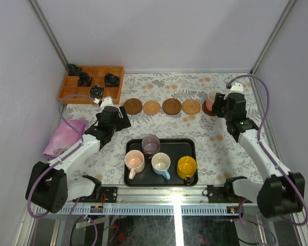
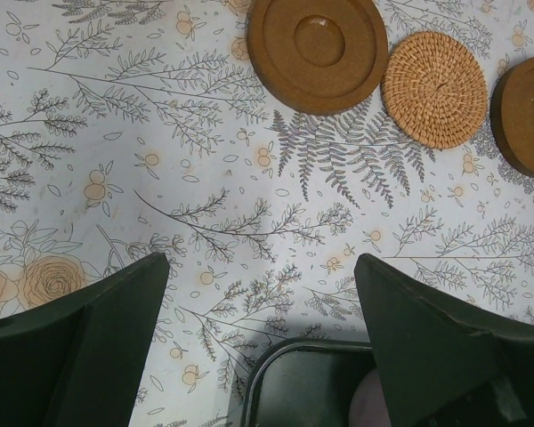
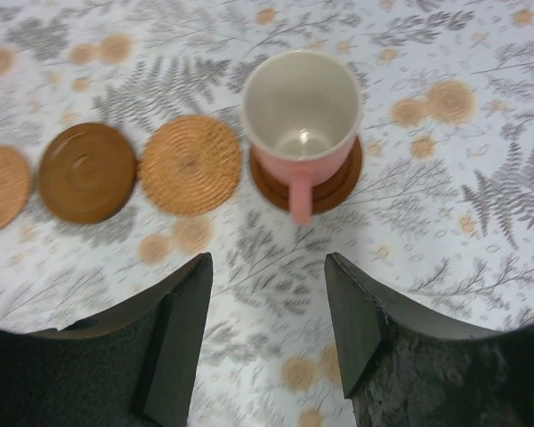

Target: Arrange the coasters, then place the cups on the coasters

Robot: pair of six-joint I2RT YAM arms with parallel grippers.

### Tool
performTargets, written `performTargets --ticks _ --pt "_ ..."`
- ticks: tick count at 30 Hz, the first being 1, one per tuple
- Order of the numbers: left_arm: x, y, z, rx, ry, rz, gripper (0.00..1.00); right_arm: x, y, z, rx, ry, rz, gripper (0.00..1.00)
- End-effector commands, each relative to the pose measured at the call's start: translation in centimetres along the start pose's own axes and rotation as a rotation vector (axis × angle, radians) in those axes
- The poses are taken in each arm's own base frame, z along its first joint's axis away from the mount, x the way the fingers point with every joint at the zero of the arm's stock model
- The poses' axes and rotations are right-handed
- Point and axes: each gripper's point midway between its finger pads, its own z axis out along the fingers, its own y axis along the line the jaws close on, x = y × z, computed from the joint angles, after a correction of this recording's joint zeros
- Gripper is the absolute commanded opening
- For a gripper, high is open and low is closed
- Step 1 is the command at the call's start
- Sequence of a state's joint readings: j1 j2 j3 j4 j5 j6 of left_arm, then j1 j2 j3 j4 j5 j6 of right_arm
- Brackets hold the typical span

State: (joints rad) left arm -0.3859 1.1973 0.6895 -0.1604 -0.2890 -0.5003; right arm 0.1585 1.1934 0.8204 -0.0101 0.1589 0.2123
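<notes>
On the coaster (image 3: 345, 181) at the right end of the row, beyond the far right corner of the tray (image 1: 188, 148), the pink cup (image 3: 303, 111) stands upright, mouth up. Its handle points straight back at the right tool (image 3: 267, 260). That tool hangs just short of the handle, fingers parted, with nothing between them.

Four more coasters (image 1: 171, 106) run leftward in a line beyond the tray's far edge, all bare. Inside the tray four cups stand upright, long axes vertical. The mauve cup (image 1: 151, 145) is at the far edge. The peach cup (image 1: 134, 161), blue cup (image 1: 161, 163) and yellow cup (image 1: 187, 166) sit along the near edge, handles turned roughly toward that edge. The mauve handle cannot be made out.

Just beyond the tray's far left corner, over the surface, hovers the left tool (image 2: 260, 260), spread wide and empty. The mauve cup lies nearest it, a little to its right and toward the tray's middle. The left arm therefore looks better placed for the next pick, since the right tool is well apart from the tray.
</notes>
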Motion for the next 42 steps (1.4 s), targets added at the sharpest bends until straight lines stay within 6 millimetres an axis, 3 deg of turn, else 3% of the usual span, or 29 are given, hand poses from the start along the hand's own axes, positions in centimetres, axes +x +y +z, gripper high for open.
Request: performTargets --ticks 1,10,19,25,30,42 --pt "-1.4 -0.4 -0.5 0.005 -0.039 -0.018 0.86 0.5 3.6 -5.3 -0.151 0.088 0.039 0.61" --pt "-0.7 -1.1 -0.1 0.037 -0.011 -0.028 0.86 7.8 9.2 -13.1 -0.374 0.363 -0.027 0.55" --pt "-0.7 -1.1 -0.6 0.049 -0.019 -0.045 0.86 12.9 10.8 -17.5 -0.438 0.553 -0.072 0.5" --pt "-0.8 -0.9 -0.9 0.042 -0.021 -0.043 0.86 15.5 11.1 -19.5 -0.463 0.64 -0.107 0.46" --pt "-0.8 -0.9 -0.8 0.037 -0.019 -0.04 0.86 17.2 10.1 -20.3 -0.44 0.694 -0.131 0.46" --pt "-0.6 -1.0 -0.6 0.04 -0.015 -0.042 0.86 19.5 8.6 -19.3 -0.34 0.742 -0.136 0.43"
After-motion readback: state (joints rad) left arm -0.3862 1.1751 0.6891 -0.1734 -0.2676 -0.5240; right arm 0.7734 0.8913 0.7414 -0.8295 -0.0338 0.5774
